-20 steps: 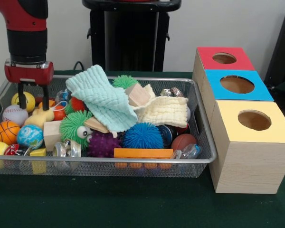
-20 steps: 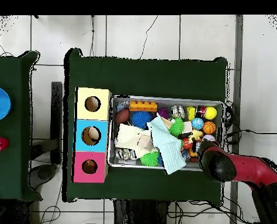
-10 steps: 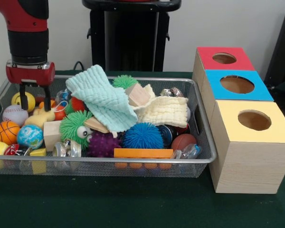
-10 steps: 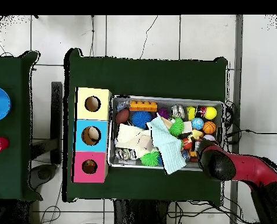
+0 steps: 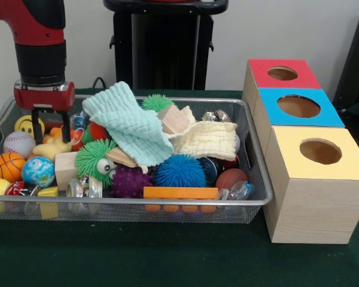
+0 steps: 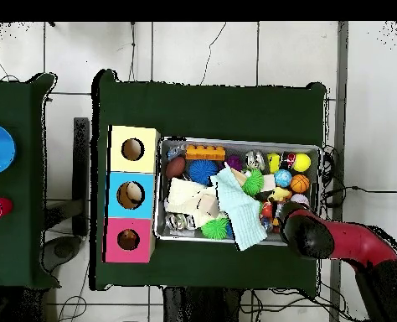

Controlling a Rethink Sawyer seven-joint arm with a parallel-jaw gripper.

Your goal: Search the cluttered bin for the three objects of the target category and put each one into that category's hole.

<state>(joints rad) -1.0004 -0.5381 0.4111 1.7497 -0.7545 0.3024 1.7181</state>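
The bin (image 5: pixel 251 197) is a shallow tray of fine silver wire mesh with a rounded metal rim, crammed with mixed toys. A waffle-textured mint cloth (image 5: pixel 128 128) drapes over the middle of the heap, and a cream cloth (image 5: pixel 206 139) of the same quilted weave lies bunched against it. Between them a pale wooden block (image 5: pixel 173 118) pokes up at an angle. Rubbery spiked balls sit around these: a blue one (image 5: pixel 179 171), a purple knobbly one (image 5: pixel 130 181) and a green one with googly eyes (image 5: pixel 94 160). A flat orange plastic brick (image 5: pixel 180 192) lies along the bin's front wall.

The gripper (image 5: pixel 46 133) hangs from a red and black wrist, its two thin black fingers (image 5: pixel 35 127) parted and pointing straight down, with nothing between them. Directly beneath the jaws lies a soft yellow duck (image 5: pixel 51 147). A yellow smiley ball (image 5: pixel 27 126) sits just beside the jaws, away from the cloths. A white baseball (image 5: pixel 18 143), an orange basketball (image 5: pixel 8 165) and a blue globe ball (image 5: pixel 37 171) lie below and in front of them. The tips hover near the duck; whether they touch it cannot be told.

Well apart from the jaws, beyond the bin's other end, stand three wooden boxes with round holes, topped red (image 5: pixel 282 73), blue (image 5: pixel 299 106) and yellow (image 5: pixel 321 152).
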